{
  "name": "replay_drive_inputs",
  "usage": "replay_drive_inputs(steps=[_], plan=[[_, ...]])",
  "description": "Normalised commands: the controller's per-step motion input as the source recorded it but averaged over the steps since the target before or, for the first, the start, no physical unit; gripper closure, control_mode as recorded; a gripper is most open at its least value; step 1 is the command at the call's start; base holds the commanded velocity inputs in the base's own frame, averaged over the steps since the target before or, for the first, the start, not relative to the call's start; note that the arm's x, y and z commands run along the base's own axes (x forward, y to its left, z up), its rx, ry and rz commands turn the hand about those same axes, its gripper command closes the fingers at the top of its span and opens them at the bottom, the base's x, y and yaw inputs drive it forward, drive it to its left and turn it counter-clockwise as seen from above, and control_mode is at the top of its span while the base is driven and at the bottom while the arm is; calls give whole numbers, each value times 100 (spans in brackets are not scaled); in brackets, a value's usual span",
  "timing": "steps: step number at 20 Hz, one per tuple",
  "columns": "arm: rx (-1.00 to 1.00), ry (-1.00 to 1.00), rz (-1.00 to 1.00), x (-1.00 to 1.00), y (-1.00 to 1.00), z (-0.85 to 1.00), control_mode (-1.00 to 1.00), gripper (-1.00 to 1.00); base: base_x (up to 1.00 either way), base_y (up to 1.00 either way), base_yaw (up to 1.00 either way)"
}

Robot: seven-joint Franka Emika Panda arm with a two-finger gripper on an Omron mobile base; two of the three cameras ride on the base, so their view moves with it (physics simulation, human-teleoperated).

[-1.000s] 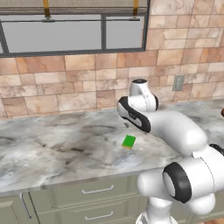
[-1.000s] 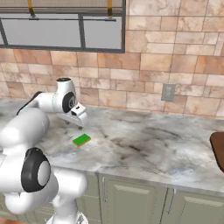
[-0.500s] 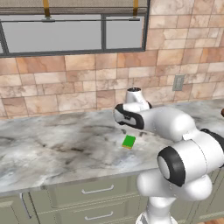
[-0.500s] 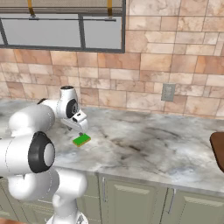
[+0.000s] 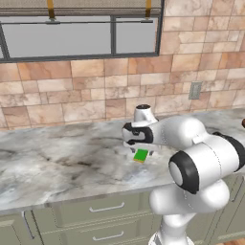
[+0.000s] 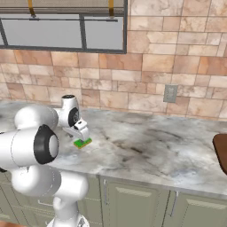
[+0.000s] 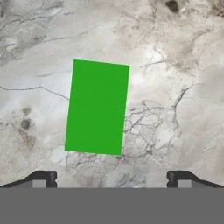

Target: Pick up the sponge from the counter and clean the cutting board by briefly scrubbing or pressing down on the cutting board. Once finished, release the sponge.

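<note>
The gripper [image 7: 112, 177] hangs just above the counter [image 7: 175, 109] with its two small dark finger tips spread wide and nothing between them. Right below and ahead of it lies the one sponge [image 7: 97, 107], a flat, smooth rectangle with a bright green top and a thin yellow underside, flat on grey-white marbled stone threaded with dark veins. Far off to the gripper's right, one dark reddish-brown cutting board [image 6: 221, 153] with a rounded end sits on the same counter.

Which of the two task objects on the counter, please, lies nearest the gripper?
The green sponge, lying right under the open gripper; the brown cutting board sits far off at the counter's right.
</note>
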Motion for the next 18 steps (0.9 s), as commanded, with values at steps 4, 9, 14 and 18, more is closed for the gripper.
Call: replay_drive_inputs(steps=[4, 9, 14, 18], plan=[[0, 0, 0, 3, 0, -23, -100, -100, 0, 0, 0], [0, 0, 0, 13, 0, -1, -100, -100, 0, 0, 0], [0, 0, 0, 20, 0, 0, -100, -100, 0, 0, 0], [0, 0, 0, 15, 0, -19, -100, -100, 0, 0, 0]])
